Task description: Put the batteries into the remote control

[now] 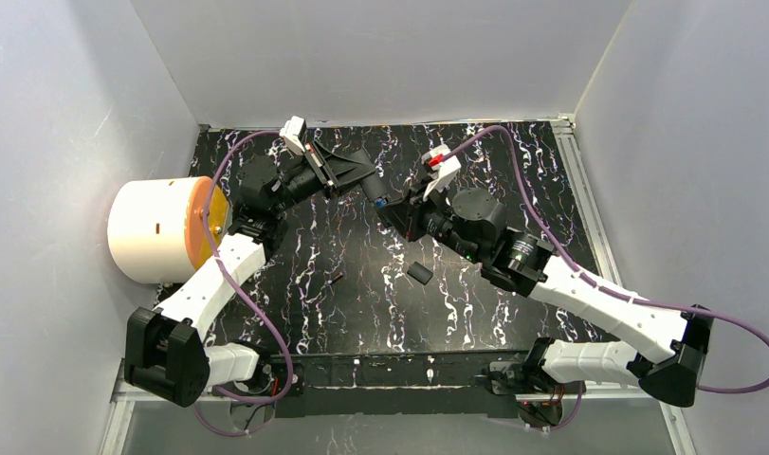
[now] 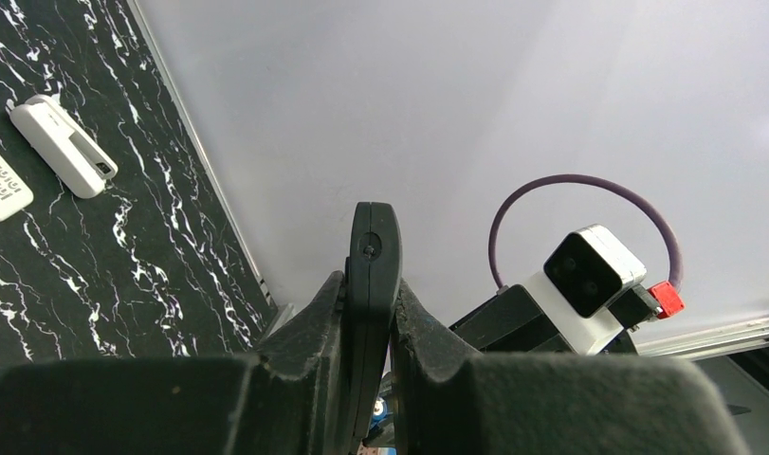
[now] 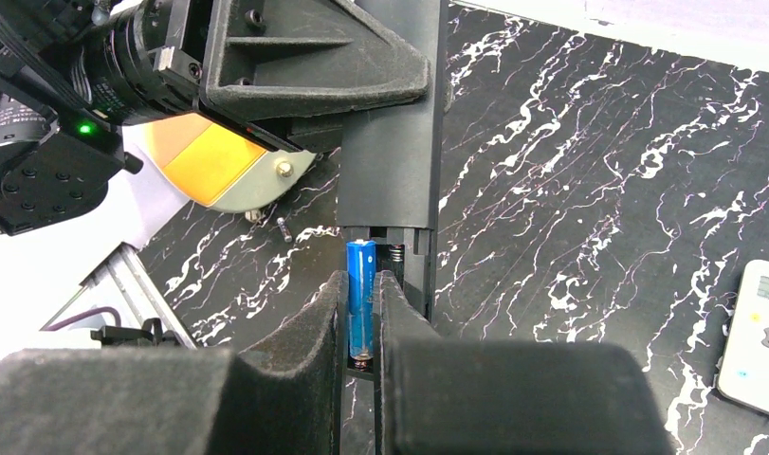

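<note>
Between the pads of the right claw (image 3: 360, 318): blue battery (image 3: 361, 275), pinched by its sides, claw narrowed to the cell's own width. Long axis parallel to the long axis of the black remote (image 3: 392, 142); far end toward the remote's body, near end toward the wrist. Positioned over one slot of the open battery bay, touching its floor or just shy of it; cannot tell which. Spring contact (image 3: 396, 251) visible in the slot beside it, at the end toward the remote's body.

Gripping the remote: left claw (image 2: 371, 284), closed flat on both faces, remote seen edge-on in the left wrist view and apparently raised off the counter (image 1: 361, 313). Right claw alone carrying the cell; left claw serving as a fixture only.

Judged as the seating step, cell not yet home. For the next move, hold the two long axes parallel and press the cell broadside into the slot, not endwise. Check polarity against the spring before release. Risk: cell skewing between the pads, or the push levering the remote in the left claw's hold.

Farther out on the counter, between the two arms: small dark cylinder (image 1: 336, 278), probably another battery, and short dark block (image 1: 418, 273), possibly the bay cover. Both well apart from either claw. Off to one side, lying flat: white remote (image 2: 63, 147).
</note>
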